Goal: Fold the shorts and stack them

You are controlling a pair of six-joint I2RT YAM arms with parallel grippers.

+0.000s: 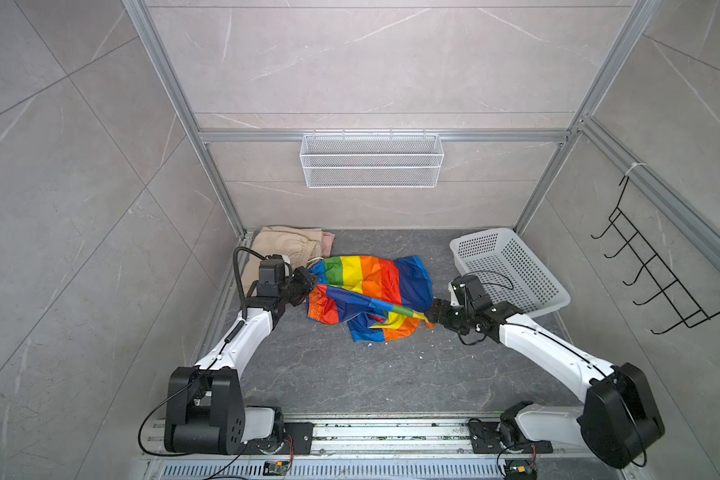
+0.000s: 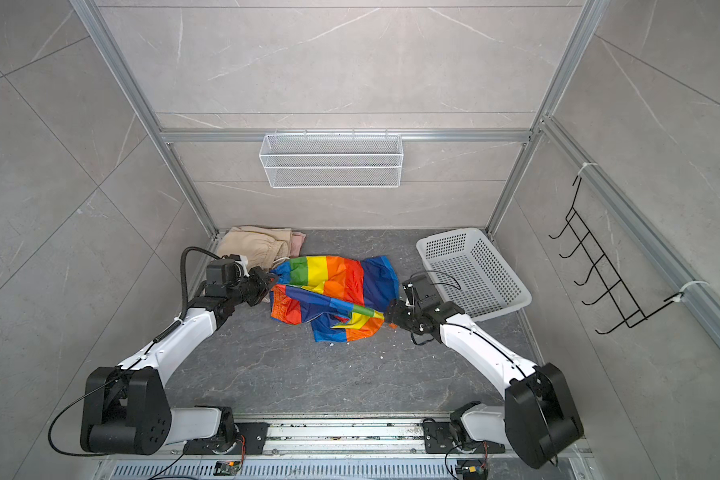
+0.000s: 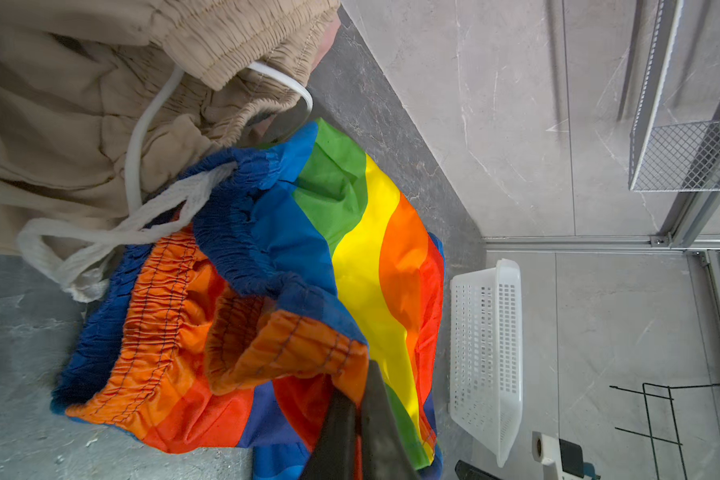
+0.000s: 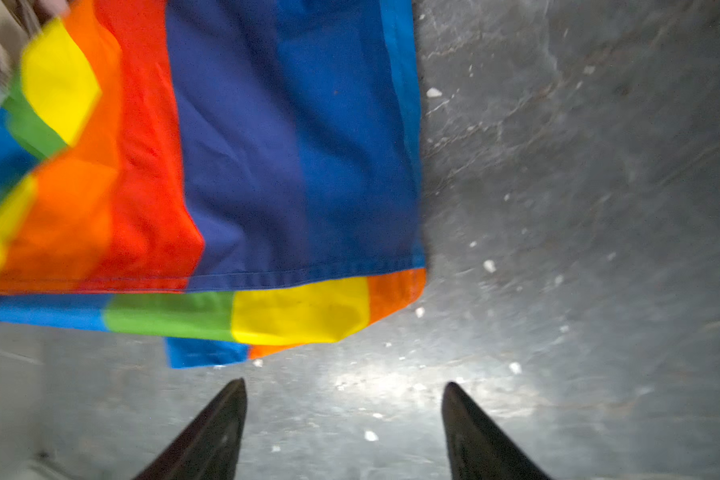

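While the left hand [image 3: 360, 386] pinches the waistband of soft, likely slippery rainbow-striped fabric shorts [image 1: 371, 295] crumpled beside the white perforated plastic basket [image 1: 474, 245], the right hand [image 4: 346, 386] gapes empty near their hem, probably the next hold.

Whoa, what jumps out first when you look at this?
The rainbow shorts, crumpled in the middle, bright against the grey. The left gripper pinches their waistband, while the right gripper hangs open just off the hem. In both top views, beige shorts lie back left, a white basket back right.
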